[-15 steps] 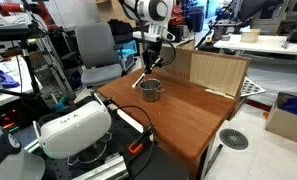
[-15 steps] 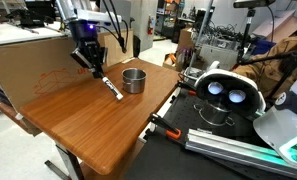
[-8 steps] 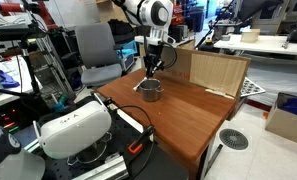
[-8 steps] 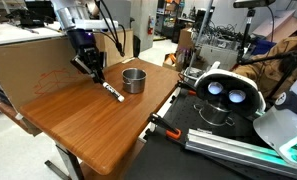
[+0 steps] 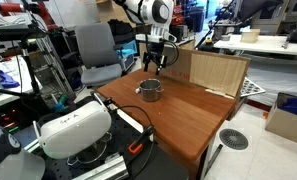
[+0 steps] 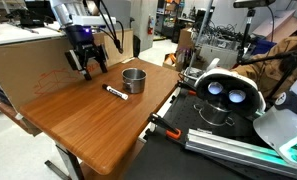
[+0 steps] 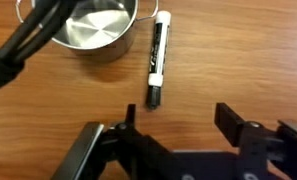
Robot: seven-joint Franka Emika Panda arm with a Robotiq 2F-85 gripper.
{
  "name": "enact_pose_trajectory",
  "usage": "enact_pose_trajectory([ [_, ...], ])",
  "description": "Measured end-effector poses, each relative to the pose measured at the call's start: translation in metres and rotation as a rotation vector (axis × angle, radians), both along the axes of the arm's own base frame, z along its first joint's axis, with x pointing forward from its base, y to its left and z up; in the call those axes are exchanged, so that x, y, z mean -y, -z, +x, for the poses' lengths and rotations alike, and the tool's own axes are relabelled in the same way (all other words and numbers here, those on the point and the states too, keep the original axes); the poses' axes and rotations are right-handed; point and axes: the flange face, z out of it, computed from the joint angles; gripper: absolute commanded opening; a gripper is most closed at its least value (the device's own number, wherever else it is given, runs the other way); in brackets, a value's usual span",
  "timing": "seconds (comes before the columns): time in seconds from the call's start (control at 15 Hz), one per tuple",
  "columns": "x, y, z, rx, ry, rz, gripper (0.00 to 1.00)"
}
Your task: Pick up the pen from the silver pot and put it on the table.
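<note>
The pen, white with a black cap, lies flat on the reddish-brown table just beside the silver pot; nothing shows inside the part of the pot in view. In an exterior view the pen rests left of the pot on the table. My gripper hangs open above the table, apart from the pen. In the wrist view the gripper has its jaws wide apart with nothing between them. In an exterior view the gripper hovers above the table beside the pot.
A pale upright wooden board stands at the table's far edge, also seen as the board. A white headset and black cables sit off the table's near end. A grey chair stands behind.
The gripper held the pen tilted with its tip on the table; it has since opened, and the pen now lies flat beside the pot.
</note>
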Motion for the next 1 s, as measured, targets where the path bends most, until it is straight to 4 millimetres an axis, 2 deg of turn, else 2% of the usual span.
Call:
enact_pose_trajectory([
  [0.53, -0.002, -0.02, 0.011, 0.038, -0.001, 0.008, 1.0],
  [0.73, -0.004, -0.047, 0.016, 0.078, -0.007, 0.017, 1.0],
  [1.0, -0.004, -0.103, 0.018, 0.153, -0.014, 0.028, 1.0],
])
